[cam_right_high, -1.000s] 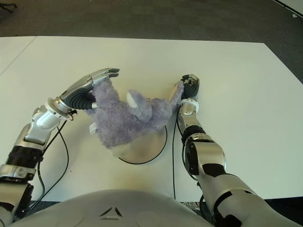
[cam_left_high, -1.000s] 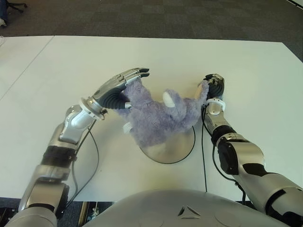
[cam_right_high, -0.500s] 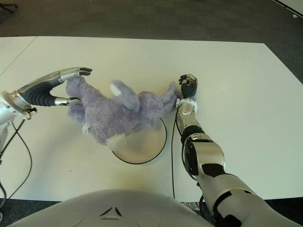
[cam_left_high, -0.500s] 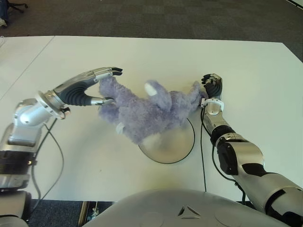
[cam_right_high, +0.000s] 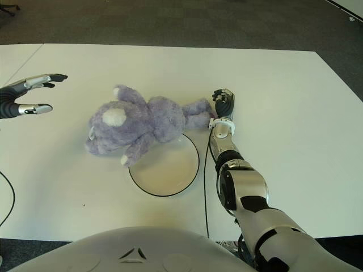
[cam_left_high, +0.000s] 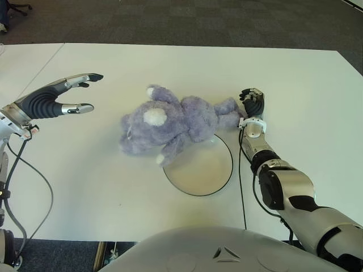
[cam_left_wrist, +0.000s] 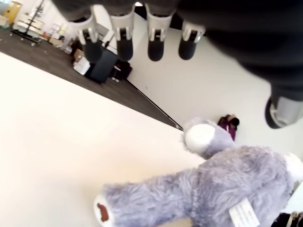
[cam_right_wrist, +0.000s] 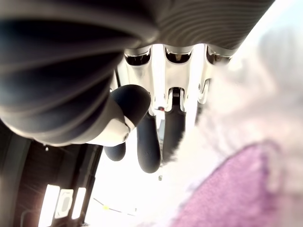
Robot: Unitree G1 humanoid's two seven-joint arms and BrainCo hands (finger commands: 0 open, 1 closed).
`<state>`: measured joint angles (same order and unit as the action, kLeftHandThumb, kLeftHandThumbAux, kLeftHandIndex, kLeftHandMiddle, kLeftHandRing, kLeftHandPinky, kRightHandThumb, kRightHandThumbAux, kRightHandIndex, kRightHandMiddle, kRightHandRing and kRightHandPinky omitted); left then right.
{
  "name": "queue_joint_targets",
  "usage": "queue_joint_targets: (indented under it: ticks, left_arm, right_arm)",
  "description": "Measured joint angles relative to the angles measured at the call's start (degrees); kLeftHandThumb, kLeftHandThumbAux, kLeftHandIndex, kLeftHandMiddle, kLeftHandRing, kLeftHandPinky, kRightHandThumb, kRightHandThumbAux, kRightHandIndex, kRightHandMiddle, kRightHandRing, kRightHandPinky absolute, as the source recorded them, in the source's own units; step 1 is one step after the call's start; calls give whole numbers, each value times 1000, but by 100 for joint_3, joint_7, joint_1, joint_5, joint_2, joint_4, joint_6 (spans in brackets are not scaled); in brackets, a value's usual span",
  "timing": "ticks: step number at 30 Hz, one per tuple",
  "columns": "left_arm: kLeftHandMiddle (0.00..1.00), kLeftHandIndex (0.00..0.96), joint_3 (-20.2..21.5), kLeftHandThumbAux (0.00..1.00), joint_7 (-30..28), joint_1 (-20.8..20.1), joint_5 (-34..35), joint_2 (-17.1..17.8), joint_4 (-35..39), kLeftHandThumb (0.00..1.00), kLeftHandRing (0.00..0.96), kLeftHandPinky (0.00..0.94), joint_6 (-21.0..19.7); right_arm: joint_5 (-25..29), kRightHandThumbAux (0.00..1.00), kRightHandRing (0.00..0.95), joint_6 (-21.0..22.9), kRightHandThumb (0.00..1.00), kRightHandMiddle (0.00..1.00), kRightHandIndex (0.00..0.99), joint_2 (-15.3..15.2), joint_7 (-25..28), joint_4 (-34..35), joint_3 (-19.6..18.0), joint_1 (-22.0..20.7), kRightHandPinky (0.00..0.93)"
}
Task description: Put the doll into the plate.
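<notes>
The doll (cam_left_high: 170, 120), a purple plush bear with a white muzzle and white paw tips, lies on its back on the white table (cam_left_high: 295, 79). Its belly and one arm overlap the far-left rim of the round white plate (cam_left_high: 199, 171); most of it is on the table left of the plate. My left hand (cam_left_high: 63, 97) hovers well left of the doll, fingers spread and holding nothing; the left wrist view shows the doll (cam_left_wrist: 222, 189) beyond its fingertips. My right hand (cam_left_high: 252, 102) is at the doll's outstretched leg, right of the plate, its fingers curled against the leg's tip.
Dark cables run along the table beside both forearms (cam_left_high: 241, 170). The table's far edge meets dark carpet (cam_left_high: 198, 22). A seam line crosses the table at the far left (cam_left_high: 39, 71).
My left hand has let go of the doll and swung far left. The doll has dropped and rolled left, onto the table and the plate's rim. My right hand has hardly moved.
</notes>
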<state>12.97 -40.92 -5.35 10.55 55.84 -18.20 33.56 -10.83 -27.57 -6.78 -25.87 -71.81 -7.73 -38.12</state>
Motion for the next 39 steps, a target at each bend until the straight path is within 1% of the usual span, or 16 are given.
queue_joint_targets:
  ticks: [2,7,12,17,21,22,28,32,38,39]
  left_arm:
    - [0,0,33,353,66,11,-37,-85,-112,245,0,0,76]
    - [0,0,96,357,161,-12,-51,-212,-306,269,0,0,261]
    - [0,0,186,383,161,-73,-57,-216,-537,287,0,0,392]
    - [0,0,193,405,162,-158,-126,-216,-731,297,0,0,478]
    - [0,0,192,414,161,-265,-151,-216,-886,304,0,0,528]
    - [0,0,192,421,161,-290,-153,-216,-912,308,0,0,531]
    - [0,0,189,418,183,-345,-273,-216,-1018,286,0,0,589]
    - [0,0,193,412,311,-345,-394,-216,-1023,260,0,0,589]
    - [0,0,198,417,613,-345,-589,-225,-1016,255,0,0,582]
    - [0,0,197,431,658,-345,-617,-235,-1010,260,0,0,580]
  right_arm:
    - [-12,663,489,0,946,471,427,0,0,1,12,-1,564]
    - [-28,663,495,0,946,469,427,0,0,4,41,-5,587]
    - [-29,662,499,0,946,467,427,2,0,3,51,-5,605]
    - [-28,663,502,0,945,465,427,1,5,4,51,-5,621]
    - [-26,662,502,0,945,466,427,2,17,4,49,-5,612]
    - [-24,662,501,0,946,468,427,2,19,4,49,-5,625]
    - [-23,661,501,0,947,469,427,3,19,4,44,-5,613]
    - [-23,661,504,0,947,467,428,3,19,4,44,-5,657]
    - [-20,661,505,0,947,467,428,3,23,4,40,-5,651]
    - [-18,661,500,0,947,469,427,3,27,4,38,-5,602]
